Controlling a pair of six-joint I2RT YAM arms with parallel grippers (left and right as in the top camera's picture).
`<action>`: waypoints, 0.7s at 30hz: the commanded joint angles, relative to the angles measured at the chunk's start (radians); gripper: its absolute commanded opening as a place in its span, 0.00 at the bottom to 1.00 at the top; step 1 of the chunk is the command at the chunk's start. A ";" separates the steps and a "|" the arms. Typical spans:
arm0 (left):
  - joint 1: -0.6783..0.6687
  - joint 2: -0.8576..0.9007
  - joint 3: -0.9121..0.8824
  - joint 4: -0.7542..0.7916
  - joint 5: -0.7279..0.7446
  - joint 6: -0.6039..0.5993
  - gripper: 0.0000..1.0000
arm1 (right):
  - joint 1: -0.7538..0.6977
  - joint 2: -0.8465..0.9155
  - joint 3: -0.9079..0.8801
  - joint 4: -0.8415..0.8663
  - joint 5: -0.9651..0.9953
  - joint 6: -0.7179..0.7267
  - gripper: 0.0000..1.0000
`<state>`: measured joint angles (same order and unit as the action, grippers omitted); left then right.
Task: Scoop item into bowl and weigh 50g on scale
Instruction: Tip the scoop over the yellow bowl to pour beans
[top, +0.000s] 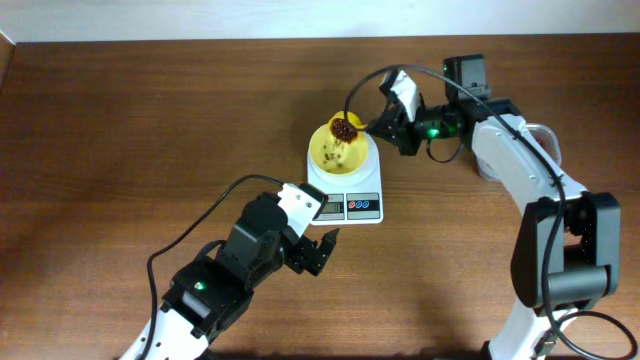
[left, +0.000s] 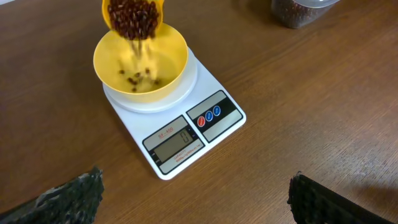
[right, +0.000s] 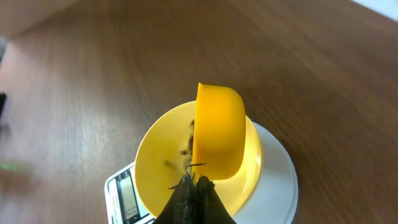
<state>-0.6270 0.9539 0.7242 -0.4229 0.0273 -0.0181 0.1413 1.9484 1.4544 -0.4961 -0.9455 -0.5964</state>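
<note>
The white scale (top: 350, 195) stands mid-table with the pale-yellow bowl (top: 335, 152) on its platform. My right gripper (top: 385, 128) is shut on the handle of a bright yellow scoop (top: 345, 128), which is tilted over the bowl's far side. Red-brown beans (left: 132, 17) fill the scoop (left: 132, 15) and fall into the bowl (left: 168, 59), where a few lie on the bottom. The right wrist view shows the scoop (right: 219, 134) on edge above the bowl (right: 152, 165) and the scale (right: 277, 180), ahead of the closed right gripper (right: 196, 183). My left gripper (top: 320, 250) (left: 196, 180) is open and holds nothing, just in front of the scale (left: 186, 124).
A clear tub (left: 298, 12) with dark beans inside stands behind and to the right of the scale. The table's far edge (top: 300, 38) runs along the top of the overhead view. Brown wooden tabletop surrounds the scale.
</note>
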 joint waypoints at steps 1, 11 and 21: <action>0.003 0.000 -0.003 -0.001 0.011 0.019 0.99 | 0.017 0.005 0.003 0.002 -0.006 -0.192 0.04; 0.003 0.000 -0.003 -0.001 0.011 0.019 0.99 | 0.016 0.005 0.003 -0.005 -0.007 -0.594 0.04; 0.003 0.000 -0.003 -0.001 0.011 0.019 0.99 | 0.016 0.005 0.003 -0.007 -0.011 -0.731 0.04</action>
<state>-0.6270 0.9539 0.7242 -0.4229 0.0273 -0.0181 0.1509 1.9484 1.4544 -0.4995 -0.9451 -1.2999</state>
